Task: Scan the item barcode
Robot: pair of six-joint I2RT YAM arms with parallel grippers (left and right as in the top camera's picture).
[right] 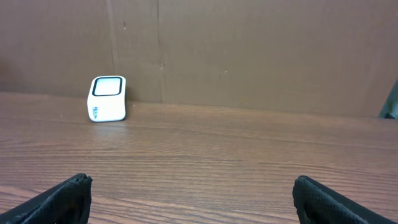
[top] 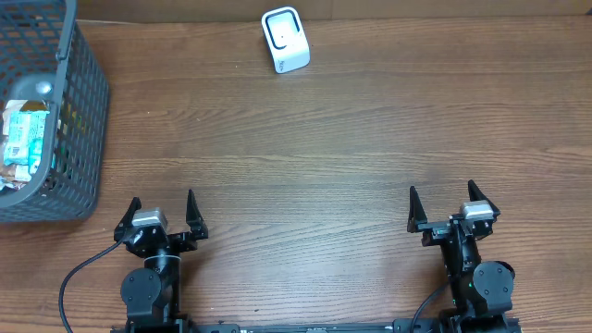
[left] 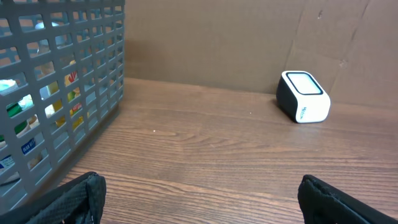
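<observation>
Holding packets (top: 23, 139), the basket (top: 85, 111) sits left — left gripper (top: 164, 199) and right gripper (top: 442, 189) gape wide, empty.

The table (top: 305, 166) is mid-brown with streaky wood grain running left to right. At the upper left, the basket (top: 88, 120) is dark grey with an open square-grid pattern. The packets (top: 23, 139) in it show white, teal, green, yellow and red. The scanner (top: 285, 40) at top centre is white with a black-rimmed pale window and a small blue mark on its side. The left gripper (top: 164, 200) and right gripper (top: 442, 190) are both black with silver-grey tops. The wall (right: 249, 50) is plain cardboard brown.
</observation>
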